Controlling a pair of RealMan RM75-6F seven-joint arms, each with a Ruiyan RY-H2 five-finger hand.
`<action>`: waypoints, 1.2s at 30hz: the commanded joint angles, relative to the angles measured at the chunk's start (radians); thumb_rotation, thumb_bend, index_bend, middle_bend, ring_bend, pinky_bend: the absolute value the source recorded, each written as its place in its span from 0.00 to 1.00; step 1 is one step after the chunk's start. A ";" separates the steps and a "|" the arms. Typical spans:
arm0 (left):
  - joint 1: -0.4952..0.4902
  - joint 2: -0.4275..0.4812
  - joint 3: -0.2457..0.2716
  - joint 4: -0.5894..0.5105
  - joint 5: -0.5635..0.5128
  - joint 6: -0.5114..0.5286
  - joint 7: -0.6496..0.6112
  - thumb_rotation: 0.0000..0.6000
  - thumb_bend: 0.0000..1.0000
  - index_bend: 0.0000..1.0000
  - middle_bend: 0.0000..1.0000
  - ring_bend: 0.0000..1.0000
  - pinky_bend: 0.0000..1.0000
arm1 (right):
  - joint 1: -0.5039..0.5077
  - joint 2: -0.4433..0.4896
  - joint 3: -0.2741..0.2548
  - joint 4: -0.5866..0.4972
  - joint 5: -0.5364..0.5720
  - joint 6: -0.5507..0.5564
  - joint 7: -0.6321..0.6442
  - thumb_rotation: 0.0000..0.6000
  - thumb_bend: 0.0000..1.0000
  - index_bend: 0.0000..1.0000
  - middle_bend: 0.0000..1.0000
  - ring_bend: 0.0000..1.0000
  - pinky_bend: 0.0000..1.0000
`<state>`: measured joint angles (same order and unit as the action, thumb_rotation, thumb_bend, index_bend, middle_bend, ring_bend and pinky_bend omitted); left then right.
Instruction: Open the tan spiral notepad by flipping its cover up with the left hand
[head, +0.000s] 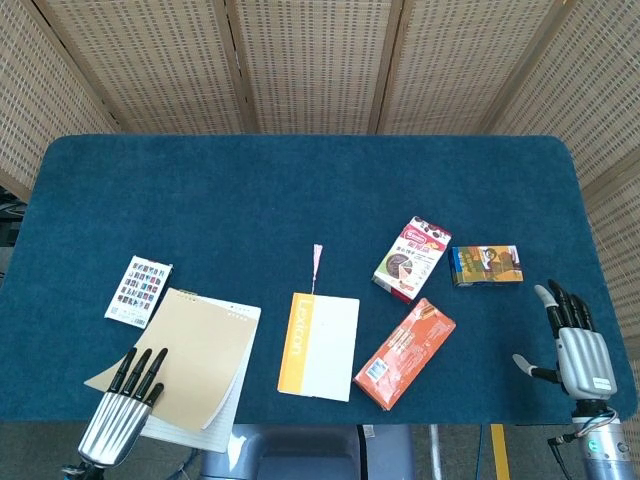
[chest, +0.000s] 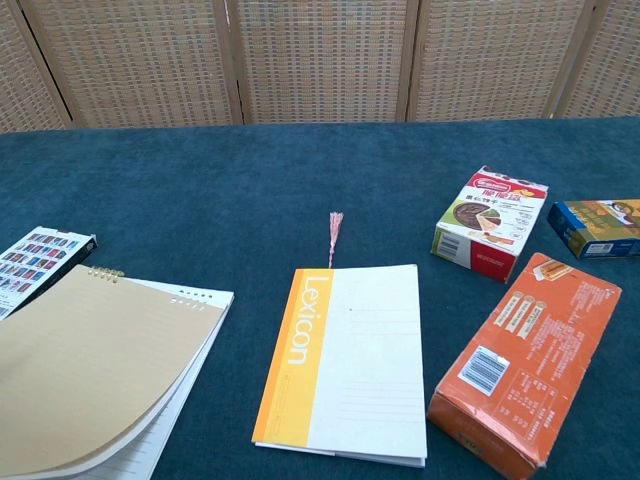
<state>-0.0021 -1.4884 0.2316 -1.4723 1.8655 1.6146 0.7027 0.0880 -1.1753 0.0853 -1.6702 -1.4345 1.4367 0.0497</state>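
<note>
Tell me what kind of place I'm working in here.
Probably a staged test setup, not a lived-in room: a blue felt-covered table, woven wicker screen panels closing it off, and assorted items like the tan spiral notepad and orange snack box.

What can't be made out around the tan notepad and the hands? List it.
- Left hand: head view cuts its wrist at the bottom edge; its fingers hide their contact with the tan cover. Absent from chest view.
- Notepad's lined pages: mostly covered by the lifted cover, cut off below.
- Right hand: absent from chest view.

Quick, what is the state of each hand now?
Left hand: fingers straight on the lifted notepad cover; whether it grips it cannot be told.
Right hand: open, holding nothing.
</note>
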 joint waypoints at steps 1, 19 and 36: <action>-0.016 0.007 -0.025 -0.025 0.001 -0.011 0.007 1.00 0.67 0.78 0.00 0.00 0.03 | 0.000 0.000 0.000 0.000 0.000 0.000 0.000 1.00 0.00 0.00 0.00 0.00 0.00; -0.179 0.026 -0.262 -0.166 -0.111 -0.196 0.125 1.00 0.66 0.79 0.00 0.00 0.03 | 0.002 0.000 0.002 0.001 0.004 -0.005 0.007 1.00 0.00 0.00 0.00 0.00 0.00; -0.319 -0.036 -0.452 -0.158 -0.293 -0.289 0.159 1.00 0.66 0.79 0.00 0.00 0.03 | 0.004 0.000 0.003 0.001 0.011 -0.013 0.009 1.00 0.00 0.00 0.00 0.00 0.00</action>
<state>-0.3043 -1.5148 -0.1995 -1.6278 1.5969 1.3374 0.8534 0.0919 -1.1753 0.0881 -1.6691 -1.4236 1.4238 0.0584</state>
